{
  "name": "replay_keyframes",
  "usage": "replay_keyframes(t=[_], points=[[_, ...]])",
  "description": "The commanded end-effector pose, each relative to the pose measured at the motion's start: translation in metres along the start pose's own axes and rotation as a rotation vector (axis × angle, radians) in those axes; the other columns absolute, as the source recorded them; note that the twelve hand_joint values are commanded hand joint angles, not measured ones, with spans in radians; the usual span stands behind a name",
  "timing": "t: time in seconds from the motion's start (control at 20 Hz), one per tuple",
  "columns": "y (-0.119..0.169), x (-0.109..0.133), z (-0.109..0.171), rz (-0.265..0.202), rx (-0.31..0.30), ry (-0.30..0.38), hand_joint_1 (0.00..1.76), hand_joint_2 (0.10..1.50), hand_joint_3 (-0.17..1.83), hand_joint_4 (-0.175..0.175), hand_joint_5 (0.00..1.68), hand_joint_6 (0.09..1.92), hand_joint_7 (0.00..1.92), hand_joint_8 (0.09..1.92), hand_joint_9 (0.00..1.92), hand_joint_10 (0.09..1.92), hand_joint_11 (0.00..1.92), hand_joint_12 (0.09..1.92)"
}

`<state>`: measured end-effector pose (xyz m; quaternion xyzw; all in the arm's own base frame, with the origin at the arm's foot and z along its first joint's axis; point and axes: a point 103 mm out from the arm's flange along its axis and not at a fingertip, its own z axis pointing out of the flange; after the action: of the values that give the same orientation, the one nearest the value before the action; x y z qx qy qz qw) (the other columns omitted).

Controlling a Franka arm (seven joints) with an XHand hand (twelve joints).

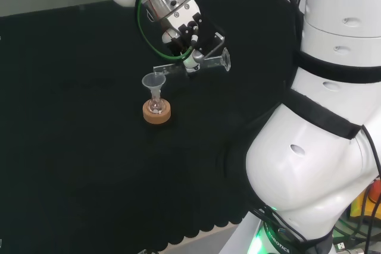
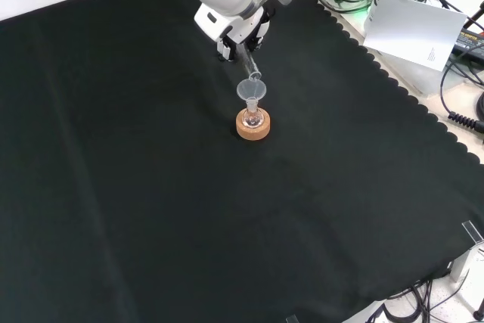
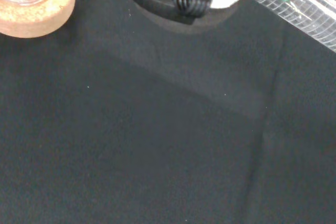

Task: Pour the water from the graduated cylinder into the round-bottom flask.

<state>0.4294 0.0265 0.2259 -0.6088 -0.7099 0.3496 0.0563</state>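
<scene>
Hand (image 1: 189, 34) gripping graduated cylinder (image 1: 193, 64), tipped near level, mouth over funnel (image 1: 153, 81) in round-bottom flask (image 1: 156, 106) on cork ring (image 1: 157, 113).

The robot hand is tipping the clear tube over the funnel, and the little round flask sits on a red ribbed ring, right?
Not quite. The stand is a round tan cork ring, not a red ribbed one; the head view shows it plainly. The rest holds: the black and white hand tips the clear graduated cylinder over the clear funnel, and the small clear round-bottom flask sits on the ring.
</scene>
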Motion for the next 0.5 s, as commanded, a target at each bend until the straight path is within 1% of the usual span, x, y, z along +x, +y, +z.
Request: replay_keyframes(t=[0.05, 0.1, 0.15, 0.25, 0.4, 0.45, 0.5], points=[[0.002, 0.009, -0.005, 0.01, 0.0, -0.027, 1.42, 0.96, 0.0, -0.175, 1.3, 0.45, 1.23, 0.62, 1.56, 0.09, 1.25, 0.71], [0.0, -0.001, 0.0, 0.007, -0.006, -0.016, 1.42, 0.96, 0.0, -0.175, 1.3, 0.45, 1.23, 0.62, 1.56, 0.09, 1.25, 0.71], [-0.001, -0.003, 0.001, 0.008, -0.005, -0.023, 1.42, 0.96, 0.0, -0.175, 1.3, 0.45, 1.23, 0.62, 1.56, 0.09, 1.25, 0.71], [0.0, 0.0, -0.002, 0.014, -0.001, -0.044, 1.42, 0.96, 0.0, -0.175, 1.3, 0.45, 1.23, 0.62, 1.56, 0.09, 1.25, 0.71], [0.001, 0.01, -0.01, 0.017, -0.002, -0.056, 1.42, 0.96, 0.0, -0.175, 1.3, 0.44, 1.23, 0.62, 1.56, 0.09, 1.25, 0.71], [-0.001, 0.001, -0.005, 0.009, -0.013, -0.041, 1.42, 0.96, 0.0, -0.175, 1.3, 0.44, 1.23, 0.62, 1.56, 0.09, 1.25, 0.71], [-0.002, -0.003, -0.003, 0.01, -0.014, -0.038, 1.42, 0.96, 0.0, -0.175, 1.3, 0.44, 1.23, 0.62, 1.56, 0.09, 1.25, 0.71]])
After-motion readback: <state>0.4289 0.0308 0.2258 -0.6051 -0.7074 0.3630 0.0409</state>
